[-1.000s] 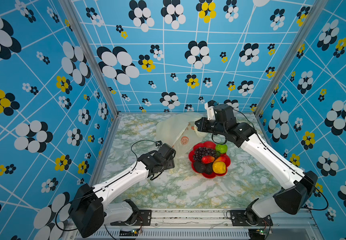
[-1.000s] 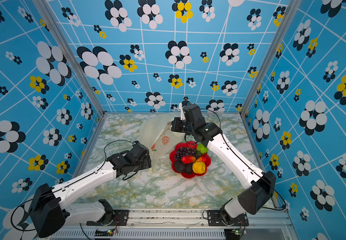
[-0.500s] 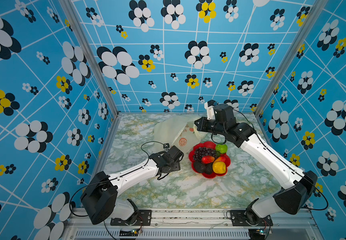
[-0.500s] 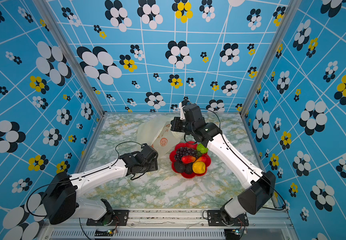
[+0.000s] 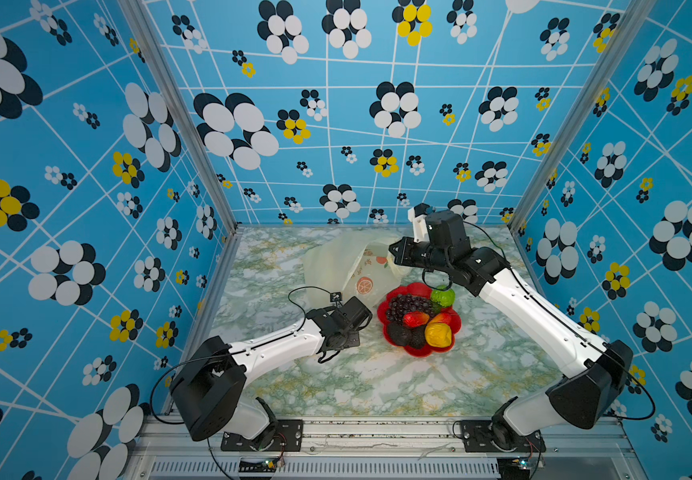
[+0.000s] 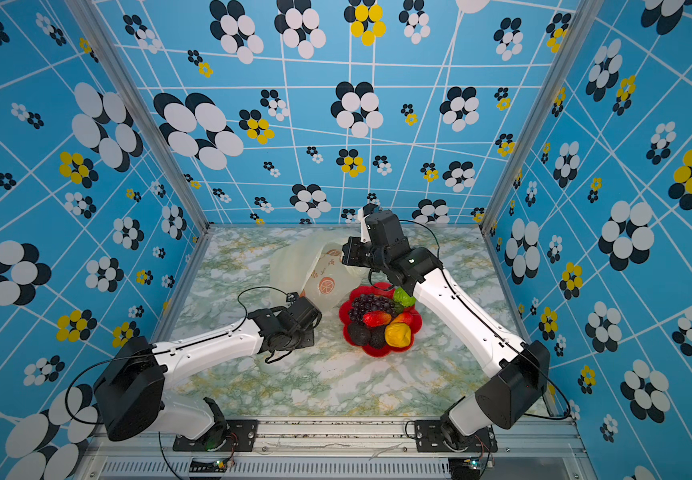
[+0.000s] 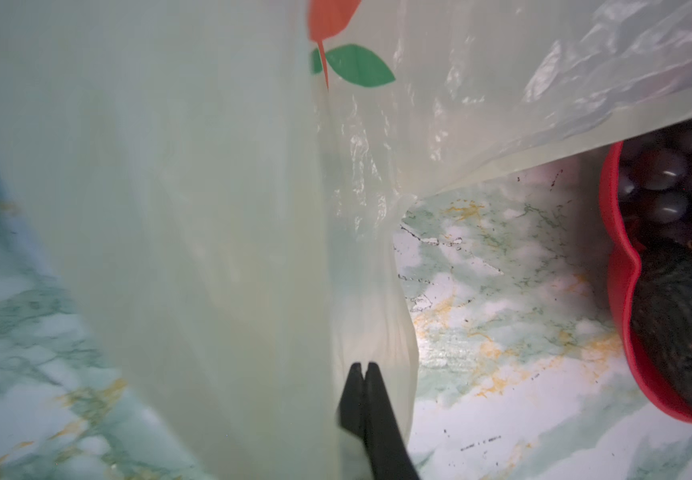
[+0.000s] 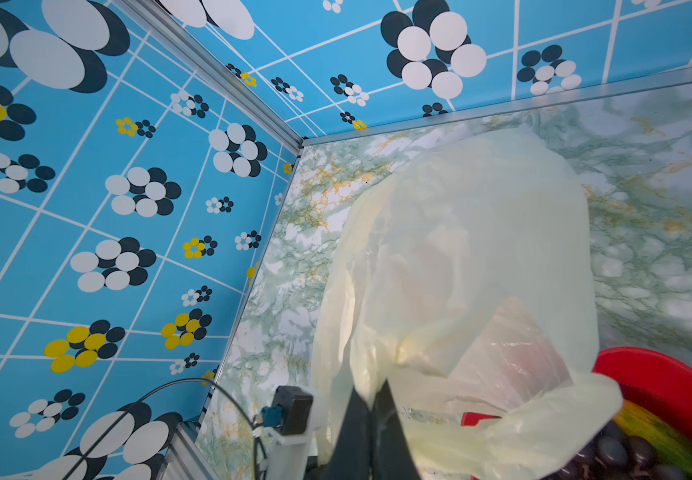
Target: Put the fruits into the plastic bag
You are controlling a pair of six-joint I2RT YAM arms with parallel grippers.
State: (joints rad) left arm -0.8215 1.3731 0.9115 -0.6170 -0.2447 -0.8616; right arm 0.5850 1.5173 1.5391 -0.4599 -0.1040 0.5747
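1. Marbled worktop (image 5: 377, 386) within blue flowered walls carries a red plate (image 5: 421, 352) heaped with the fruits (image 5: 414, 319); the plastic bag (image 5: 336, 266) lies just behind the plate, reaching its rim.
2. Left tool (image 7: 363, 370) is pressed together on a bag fold beside the plate; right tool (image 8: 371, 395) pinches the bag's edge behind it.
3. Bag film looks thin, limp, slippery: hold bunched edges.
4. Fruits look light, hard, glossy; grip each across its middle.

Blue flowered walls (image 5: 336, 124) — green-marbled tabletop (image 5: 377, 386)
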